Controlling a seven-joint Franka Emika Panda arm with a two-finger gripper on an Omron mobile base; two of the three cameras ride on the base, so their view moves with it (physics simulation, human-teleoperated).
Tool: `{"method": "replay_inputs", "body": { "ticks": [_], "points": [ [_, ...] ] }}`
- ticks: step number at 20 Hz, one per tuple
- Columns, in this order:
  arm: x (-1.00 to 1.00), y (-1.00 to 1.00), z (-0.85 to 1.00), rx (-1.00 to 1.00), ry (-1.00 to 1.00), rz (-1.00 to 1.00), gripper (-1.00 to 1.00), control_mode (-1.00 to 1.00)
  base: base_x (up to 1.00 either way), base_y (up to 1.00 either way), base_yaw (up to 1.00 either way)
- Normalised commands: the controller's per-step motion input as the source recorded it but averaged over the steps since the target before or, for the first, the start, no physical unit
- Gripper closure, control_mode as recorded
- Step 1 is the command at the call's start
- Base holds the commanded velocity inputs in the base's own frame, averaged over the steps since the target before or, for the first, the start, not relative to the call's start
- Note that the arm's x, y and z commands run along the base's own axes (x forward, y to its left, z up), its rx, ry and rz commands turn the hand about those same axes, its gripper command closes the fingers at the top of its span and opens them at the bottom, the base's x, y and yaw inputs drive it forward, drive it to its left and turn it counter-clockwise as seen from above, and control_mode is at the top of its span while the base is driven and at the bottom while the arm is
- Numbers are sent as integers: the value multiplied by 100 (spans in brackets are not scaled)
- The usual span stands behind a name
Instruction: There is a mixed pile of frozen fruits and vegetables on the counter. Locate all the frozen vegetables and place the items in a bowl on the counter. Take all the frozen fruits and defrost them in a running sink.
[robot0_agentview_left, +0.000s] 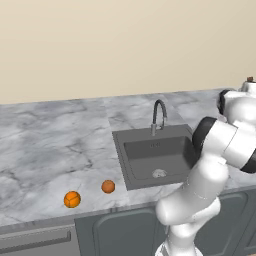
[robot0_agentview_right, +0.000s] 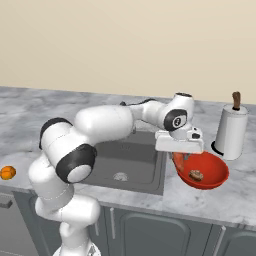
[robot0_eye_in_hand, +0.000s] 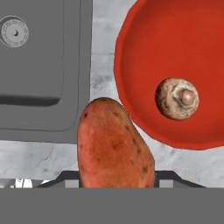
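Sweet potato, pinched in the gripper, is best carried fully over the red bowl before release.

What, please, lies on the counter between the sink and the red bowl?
A bare strip of marble counter separates the sink from the red bowl, seen in the hand view.

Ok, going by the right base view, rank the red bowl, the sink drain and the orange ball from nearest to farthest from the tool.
1. Red bowl, right beside the tool, which is shut on the sweet potato.
2. Sink drain, in the basin to the left.
3. Orange ball, far left on the counter.
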Motion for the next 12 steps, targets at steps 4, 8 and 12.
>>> {"method": "replay_inputs", "body": {
  "ticks": [4, 8, 12],
  "points": [
    [39, -43, -25, 11, 0, 25, 100, -100, 0, 0, 0],
    [38, -44, -37, 4, 1, 27, 100, -100, 0, 0, 0],
    [37, -42, -42, 0, 5, 25, 100, -100, 0, 0, 0]
  ]
}}
